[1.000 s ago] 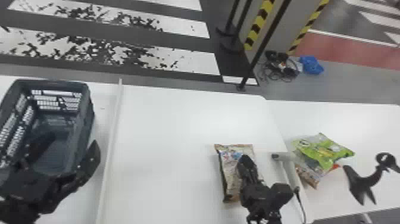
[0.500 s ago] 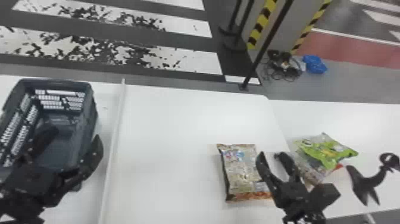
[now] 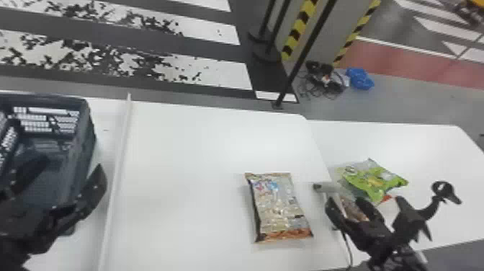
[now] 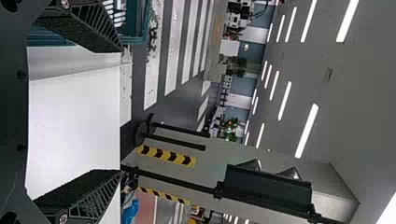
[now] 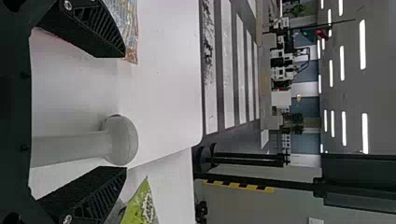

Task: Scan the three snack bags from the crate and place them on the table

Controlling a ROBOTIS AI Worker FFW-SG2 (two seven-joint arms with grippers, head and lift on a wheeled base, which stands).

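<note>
In the head view my right gripper (image 3: 346, 204) is open around the handle of the white scanner (image 3: 326, 187). The right wrist view has the scanner (image 5: 122, 140) between the fingers of that gripper (image 5: 125, 112), with space on both sides. A silver-brown snack bag (image 3: 279, 205) lies flat on the white table, left of the scanner. Beyond the scanner, a green bag (image 3: 378, 182) partly covers a brownish bag (image 3: 354, 209). My left gripper (image 3: 63, 180), open and holding nothing, is at the dark crate (image 3: 88, 129); its fingers stand wide apart in the left wrist view (image 4: 120, 111).
A raised white strip (image 3: 117, 165) runs between the crate and the silver-brown bag on the table (image 3: 187, 180). A black stand-like object with a ring (image 3: 444, 189) shows beyond the right gripper. The scanner's cable (image 3: 347, 245) trails toward the near edge.
My right gripper has moved right, from over the silver-brown bag to the scanner, and its fingers now straddle the handle. The bag stays on the table. The left arm has barely moved.
</note>
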